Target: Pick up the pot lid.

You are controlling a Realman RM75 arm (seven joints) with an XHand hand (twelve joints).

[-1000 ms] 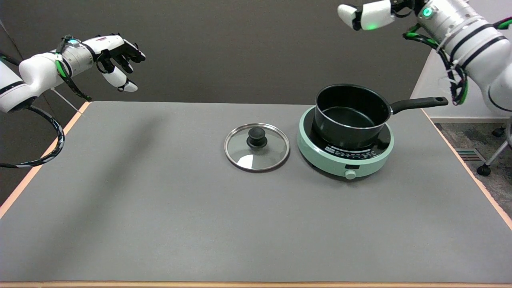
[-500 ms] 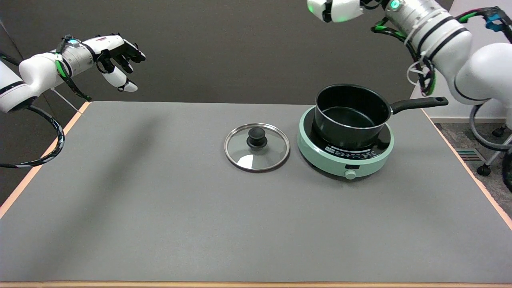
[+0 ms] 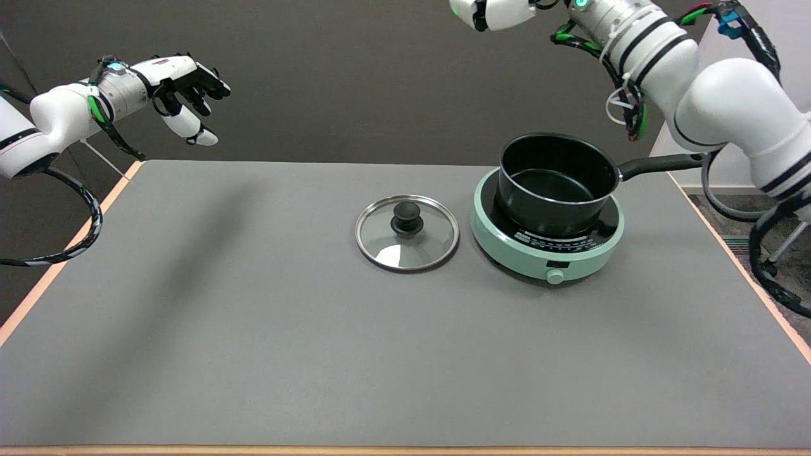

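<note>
Down on the grey table [image 3: 253,329], the glass pot lid [image 3: 407,232] lies flat with its black knob up, just beside the green hotplate [image 3: 546,253] carrying the black pot [image 3: 556,180]. High above, the right hand [image 3: 491,12] is cut off by the picture's top edge, so I cannot tell how its fingers lie.

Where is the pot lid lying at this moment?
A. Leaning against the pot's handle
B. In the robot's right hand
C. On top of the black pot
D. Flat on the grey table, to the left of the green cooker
D: the pot lid lies flat on the table, knob up, just left of the cooker, while the pot stands uncovered.
</note>
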